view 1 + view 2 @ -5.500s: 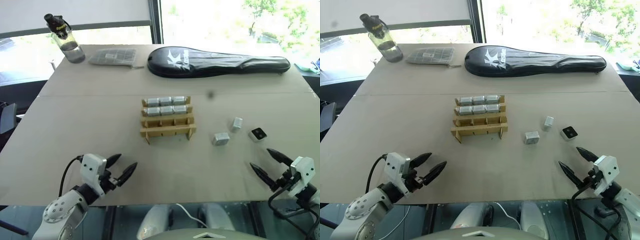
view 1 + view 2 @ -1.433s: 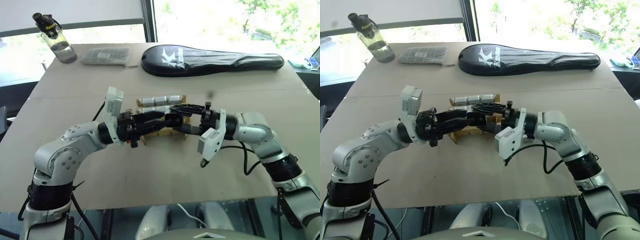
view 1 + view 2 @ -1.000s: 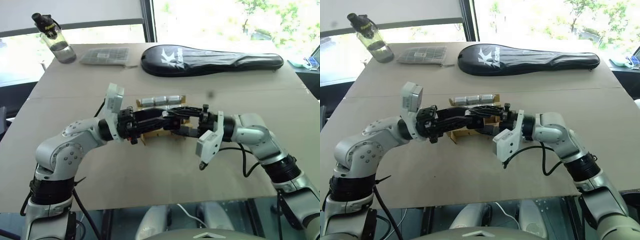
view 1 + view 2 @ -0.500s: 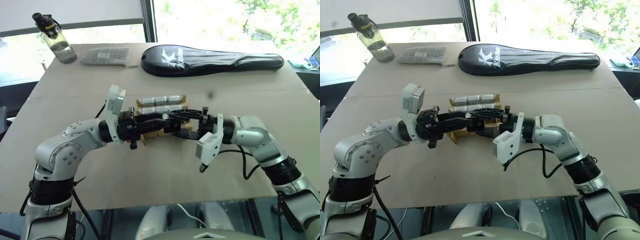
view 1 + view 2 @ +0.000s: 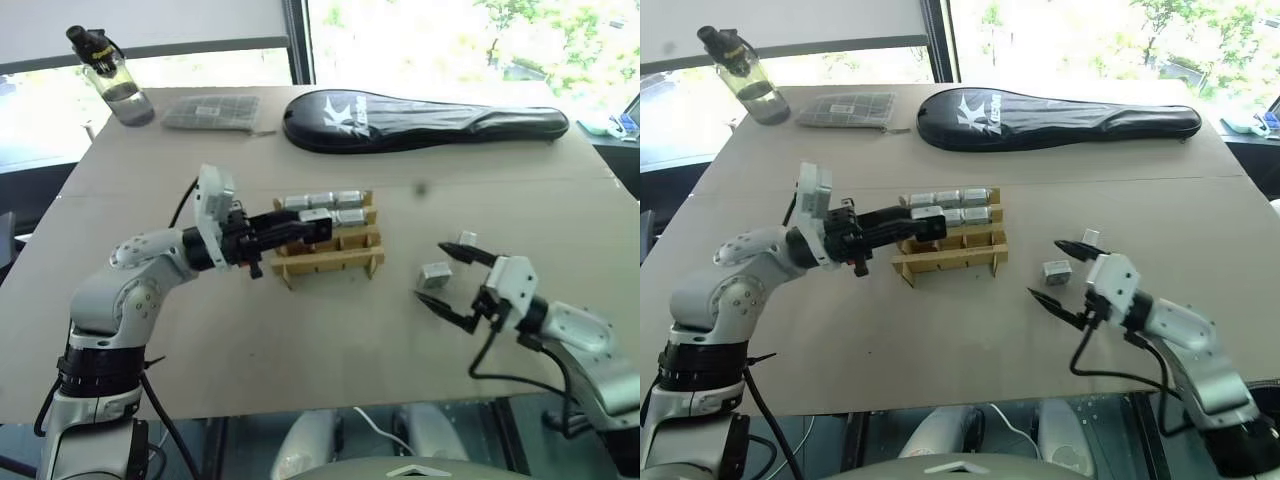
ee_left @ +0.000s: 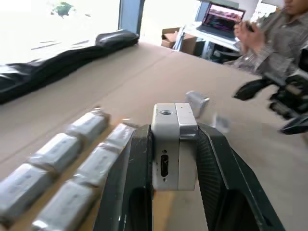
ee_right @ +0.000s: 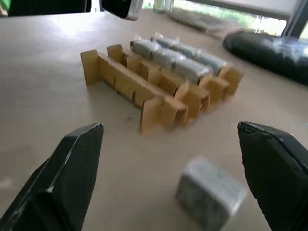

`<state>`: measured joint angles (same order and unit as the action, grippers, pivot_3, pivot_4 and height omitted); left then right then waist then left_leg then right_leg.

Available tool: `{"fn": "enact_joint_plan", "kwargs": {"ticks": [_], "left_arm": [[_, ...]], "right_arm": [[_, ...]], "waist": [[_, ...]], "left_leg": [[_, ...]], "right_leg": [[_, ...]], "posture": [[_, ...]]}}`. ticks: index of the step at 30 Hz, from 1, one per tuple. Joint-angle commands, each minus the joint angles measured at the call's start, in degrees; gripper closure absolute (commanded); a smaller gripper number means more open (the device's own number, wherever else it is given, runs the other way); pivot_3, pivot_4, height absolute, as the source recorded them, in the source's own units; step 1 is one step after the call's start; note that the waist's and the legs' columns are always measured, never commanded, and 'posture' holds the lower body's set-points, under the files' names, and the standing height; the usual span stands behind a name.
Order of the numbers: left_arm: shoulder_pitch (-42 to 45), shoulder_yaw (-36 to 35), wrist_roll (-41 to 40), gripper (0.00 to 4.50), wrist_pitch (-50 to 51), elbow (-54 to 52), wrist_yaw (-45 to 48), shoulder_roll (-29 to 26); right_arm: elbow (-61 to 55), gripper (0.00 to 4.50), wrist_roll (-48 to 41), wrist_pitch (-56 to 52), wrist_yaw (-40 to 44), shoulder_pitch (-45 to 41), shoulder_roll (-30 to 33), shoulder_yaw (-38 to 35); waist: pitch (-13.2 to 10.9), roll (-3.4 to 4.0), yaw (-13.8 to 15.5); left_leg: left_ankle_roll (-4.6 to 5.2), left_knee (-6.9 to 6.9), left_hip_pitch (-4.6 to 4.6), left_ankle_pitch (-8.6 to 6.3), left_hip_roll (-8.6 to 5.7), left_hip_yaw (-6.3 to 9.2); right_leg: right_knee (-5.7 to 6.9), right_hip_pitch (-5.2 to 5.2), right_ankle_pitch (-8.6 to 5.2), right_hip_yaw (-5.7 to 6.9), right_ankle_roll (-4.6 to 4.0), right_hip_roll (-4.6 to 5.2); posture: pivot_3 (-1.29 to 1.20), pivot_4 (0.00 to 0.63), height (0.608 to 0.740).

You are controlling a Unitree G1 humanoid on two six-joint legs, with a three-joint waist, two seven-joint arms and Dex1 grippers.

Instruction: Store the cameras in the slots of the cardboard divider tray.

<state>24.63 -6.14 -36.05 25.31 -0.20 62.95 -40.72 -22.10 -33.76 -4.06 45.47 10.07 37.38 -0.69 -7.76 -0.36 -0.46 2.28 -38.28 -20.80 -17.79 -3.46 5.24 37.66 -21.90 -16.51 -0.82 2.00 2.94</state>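
Note:
The cardboard divider tray (image 5: 330,262) stands mid-table with several wrapped cameras (image 5: 322,201) in its two back rows. My left gripper (image 6: 174,129) is shut on one camera (image 6: 166,159), held level just above the tray's left side. Right of the tray, my right gripper (image 5: 430,271) is open. A loose camera (image 7: 209,195) lies on the table between its spread fingers (image 7: 72,178); I cannot tell whether they touch it. Another loose camera (image 5: 466,240) sits just behind the gripper.
At the table's far edge are a water bottle (image 5: 110,68), a flat grey gridded packet (image 5: 212,112) and a long black racket case (image 5: 420,108). Beyond the table, a person (image 6: 284,33) stands near a laptop (image 6: 222,17).
The two grippers met over the tray with the camera between them. My right gripper has opened, let go and swung back to the right. My left gripper has shut and keeps the camera.

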Motion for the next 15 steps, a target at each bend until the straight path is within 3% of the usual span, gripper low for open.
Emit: {"fn": "enact_joint_plan", "kwargs": {"ticks": [1, 7, 15], "left_arm": [[2.7, 1.1, 4.7, 3.83, -8.0, 6.8, 3.7, 0.8], [4.8, 2.2, 8.5, 3.83, -16.2, 16.1, 9.2, 2.7], [8.6, 2.3, 10.4, 3.83, -22.8, 25.5, 14.4, 5.8]], "right_arm": [[-2.0, 0.08, -3.9, 3.7, 4.8, 4.5, -1.7, -4.3], [-4.2, 0.08, -8.4, 9.4, 12.1, 12.1, -6.2, -8.1], [-0.9, 0.08, -1.2, 16.3, 18.3, 16.3, -6.4, -7.8]], "waist": [[0.0, 0.0, -0.1], [-0.1, -0.13, 0.0], [-0.1, -0.16, 0.0]], "left_leg": [[0.0, -0.01, 0.0, 0.0, 0.0, -0.02], [0.05, -0.02, -0.02, -0.03, -0.06, 0.01], [0.05, -0.07, -0.01, -0.03, -0.06, 0.02]], "right_leg": [[-0.02, 0.01, 0.0, -0.02, 0.0, 0.0], [-0.03, 0.0, 0.01, 0.01, 0.02, 0.05], [0.04, 0.01, 0.01, 0.03, 0.02, 0.04]], "posture": [[0.0, 0.15, 0.74], [0.0, 0.15, 0.74], [0.0, 0.15, 0.74]]}}
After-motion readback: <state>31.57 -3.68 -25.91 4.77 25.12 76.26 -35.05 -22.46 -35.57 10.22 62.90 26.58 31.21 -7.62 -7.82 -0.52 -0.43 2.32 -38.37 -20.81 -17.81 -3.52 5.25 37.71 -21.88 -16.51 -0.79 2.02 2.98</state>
